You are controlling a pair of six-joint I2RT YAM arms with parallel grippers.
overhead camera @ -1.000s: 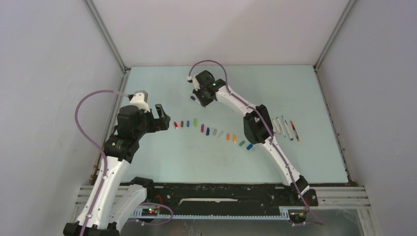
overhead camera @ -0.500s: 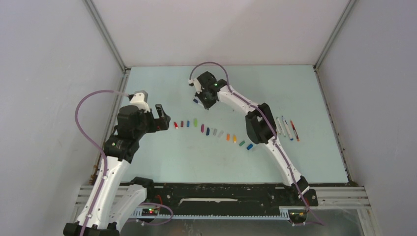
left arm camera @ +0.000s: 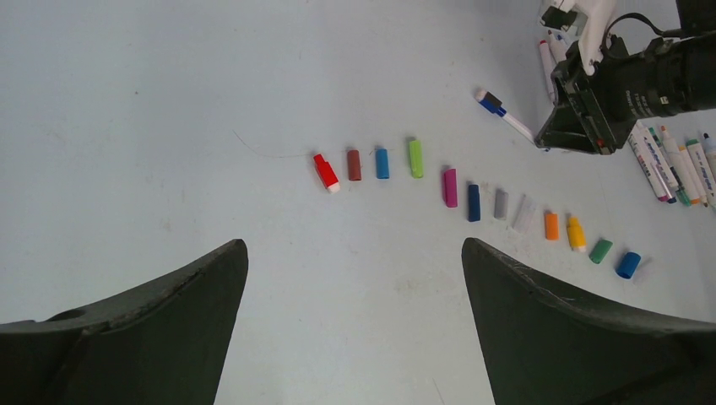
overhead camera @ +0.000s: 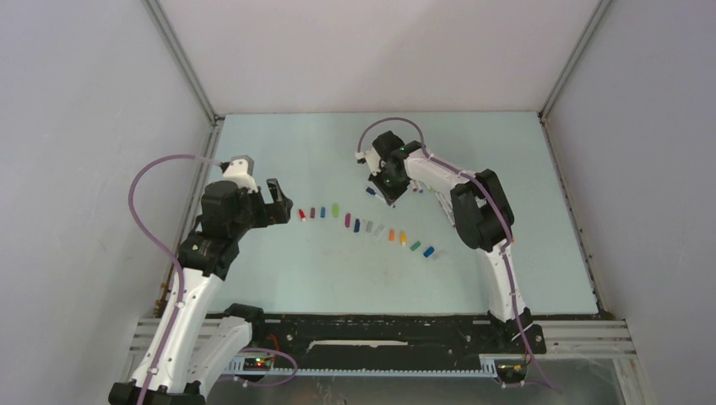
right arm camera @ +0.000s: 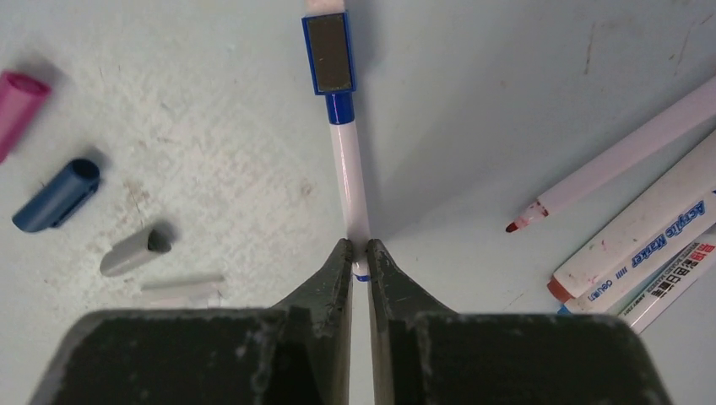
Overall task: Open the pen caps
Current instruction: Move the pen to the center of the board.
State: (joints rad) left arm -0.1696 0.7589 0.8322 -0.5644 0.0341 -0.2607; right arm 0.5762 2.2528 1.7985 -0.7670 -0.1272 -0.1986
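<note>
Pen caps [left arm camera: 473,202] lie in a curved row mid-table [overhead camera: 338,278], their long axes mostly across the row. Behind it, the right gripper [right arm camera: 359,249] pinches the white barrel of a blue-capped pen [right arm camera: 349,181], cap end pointing away from the fingers. Uncapped pens [right arm camera: 642,219] lie beside it. Left gripper [left arm camera: 353,245] hangs wide open, empty.

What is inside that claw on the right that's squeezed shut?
The right gripper pinches a thin white pen with a blue end. The pen's other end pokes out just past the fingers, so its blue tip can be seen.
</note>
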